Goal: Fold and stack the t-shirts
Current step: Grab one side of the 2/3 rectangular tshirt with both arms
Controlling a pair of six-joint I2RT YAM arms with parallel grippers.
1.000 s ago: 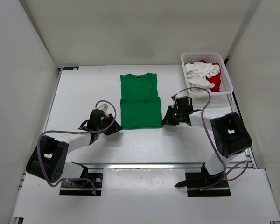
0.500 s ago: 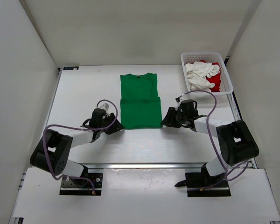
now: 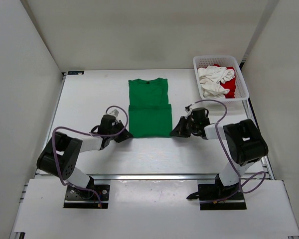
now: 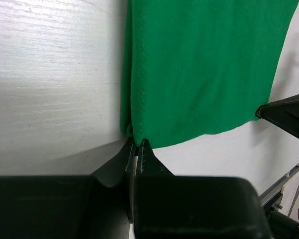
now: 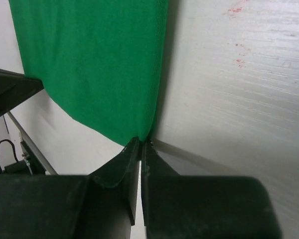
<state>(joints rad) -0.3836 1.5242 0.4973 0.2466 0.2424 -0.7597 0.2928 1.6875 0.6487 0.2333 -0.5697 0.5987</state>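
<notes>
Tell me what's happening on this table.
The robot is partway through folding the green t-shirt, which lies flat on the table. The left gripper and right gripper each have their jaws shut on a near corner of it. The white t-shirt and red t-shirt sit in the basket.

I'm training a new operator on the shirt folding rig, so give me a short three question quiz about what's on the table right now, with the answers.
1. True or false: the green t-shirt lies on the table, outside the basket.
2. Which shirts are in the basket? A) white and red B) green and white C) only red
3. Where on the green t-shirt are the left gripper and the right gripper closed?
Key: 1 true. 2 A: the white t-shirt lies over the red t-shirt. 3 At its two near corners, the left gripper on the left one and the right gripper on the right one.
</notes>
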